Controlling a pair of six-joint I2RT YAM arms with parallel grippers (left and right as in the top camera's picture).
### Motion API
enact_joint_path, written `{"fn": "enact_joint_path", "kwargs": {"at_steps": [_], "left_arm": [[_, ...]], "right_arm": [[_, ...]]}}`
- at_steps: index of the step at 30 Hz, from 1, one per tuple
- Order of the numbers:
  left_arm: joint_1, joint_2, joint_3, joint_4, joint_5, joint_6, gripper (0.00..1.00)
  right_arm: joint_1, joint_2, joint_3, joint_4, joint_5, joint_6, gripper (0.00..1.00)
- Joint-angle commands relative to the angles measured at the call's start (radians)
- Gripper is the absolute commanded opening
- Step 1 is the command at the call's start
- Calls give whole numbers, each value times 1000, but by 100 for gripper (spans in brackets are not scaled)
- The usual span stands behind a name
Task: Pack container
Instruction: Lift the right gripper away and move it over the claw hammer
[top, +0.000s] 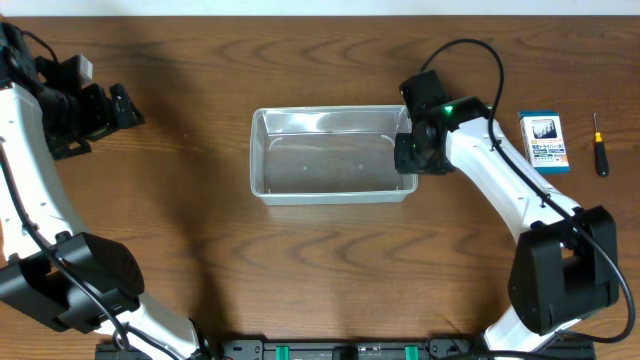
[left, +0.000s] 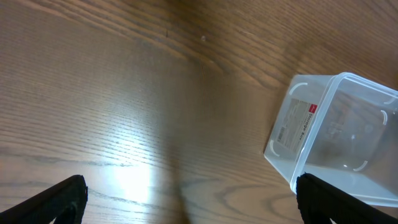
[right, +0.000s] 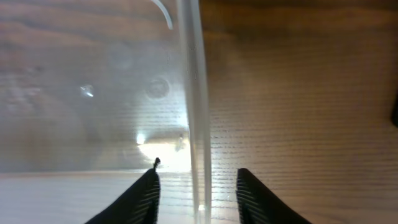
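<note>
The clear plastic container (top: 320, 160) sits empty at the table's middle. It also shows at the right of the left wrist view (left: 336, 130). My right gripper (top: 412, 152) is at the container's right end. In the right wrist view its two fingers (right: 198, 186) stand on either side of the container's wall (right: 191, 93), with a gap on each side, so it is open and holds nothing. My left gripper (top: 125, 108) hovers at the far left, well away from the container. It is wide open and empty (left: 189, 193).
A small blue-and-white box (top: 545, 141) lies right of the container. A small screwdriver with a black handle (top: 599, 145) lies beyond it near the table's right edge. Both arm bases stand at the front edge.
</note>
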Motion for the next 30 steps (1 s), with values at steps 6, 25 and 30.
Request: {"fn": "enact_joint_path", "kwargs": {"at_steps": [6,25,30], "left_arm": [[-1,10,-2,-5,-9,5,98],[-1,10,-2,10,-9,6,98],[0,10,-2,10,-9,6,98]], "right_arm": [[-3,-38,269,-115,75,-60,73],[-320,-241,529,-387,95,-443,99],[-431,-237,529,-374,-20,-484,99]]}}
